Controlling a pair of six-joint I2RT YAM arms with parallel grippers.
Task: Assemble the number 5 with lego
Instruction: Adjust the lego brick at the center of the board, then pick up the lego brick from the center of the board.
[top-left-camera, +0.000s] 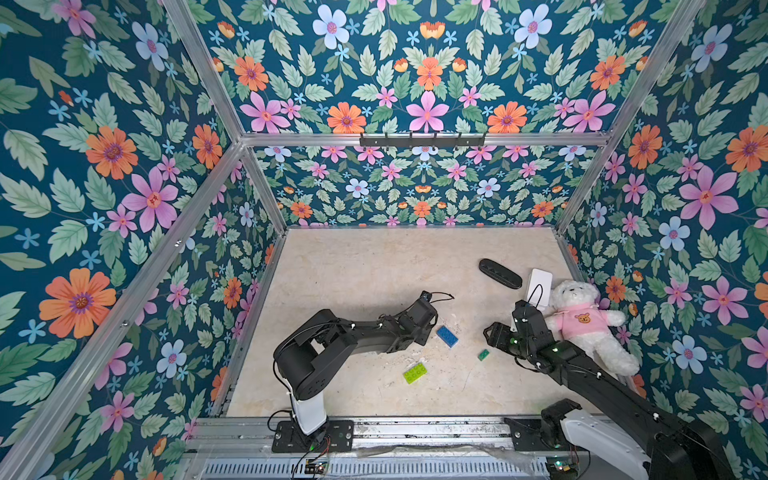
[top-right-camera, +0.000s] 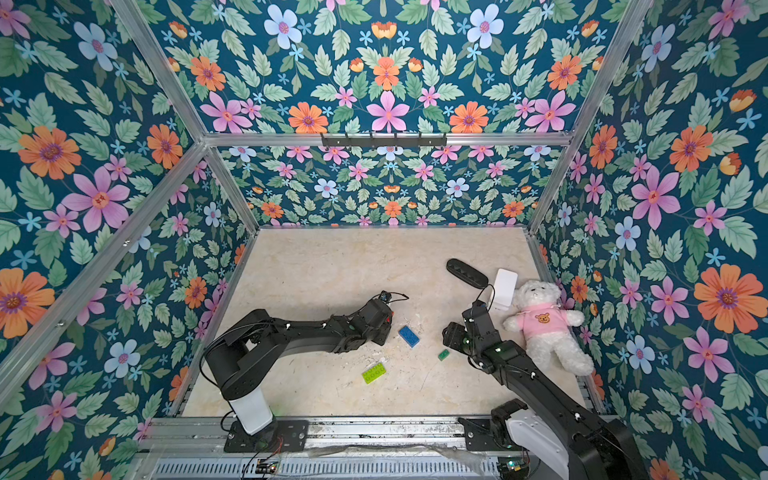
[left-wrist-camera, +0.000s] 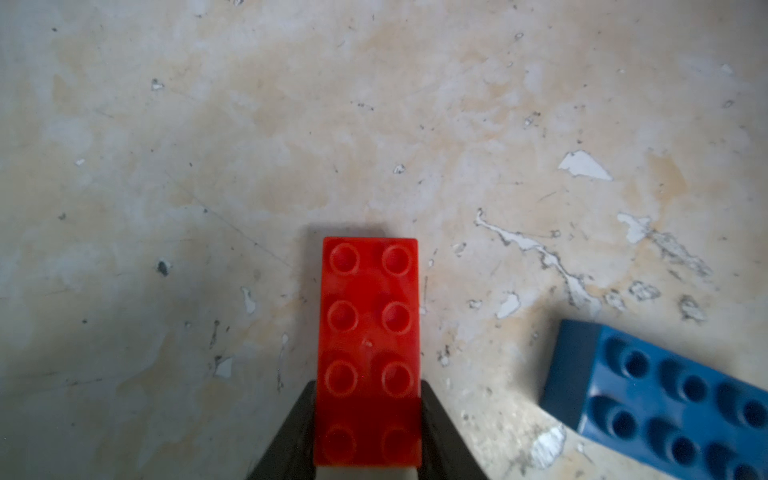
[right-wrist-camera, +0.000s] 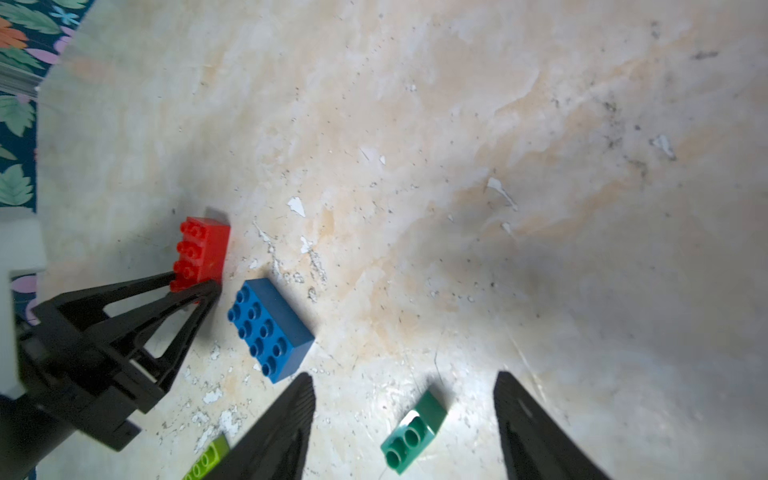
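Studs of red brick (left-wrist-camera: 368, 332) up, long axis along left hand (left-wrist-camera: 368, 388)

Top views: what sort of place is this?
Probably a lab robot cell: aluminium frame walled with floral wallpaper, left arm and right arm bolted to a front rail, scuffed tabletop.

Floral teal walls (top-left-camera: 104, 166); red brick (left-wrist-camera: 368, 332); blue brick (top-left-camera: 447, 336); lime brick (top-left-camera: 415, 372); dark green brick (top-left-camera: 483, 354); white bear (top-left-camera: 575, 294), pink shirt (top-left-camera: 582, 322).

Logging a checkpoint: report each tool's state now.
Left tool: closed on the red brick.
Right tool: open, empty, poised over the small green brick.
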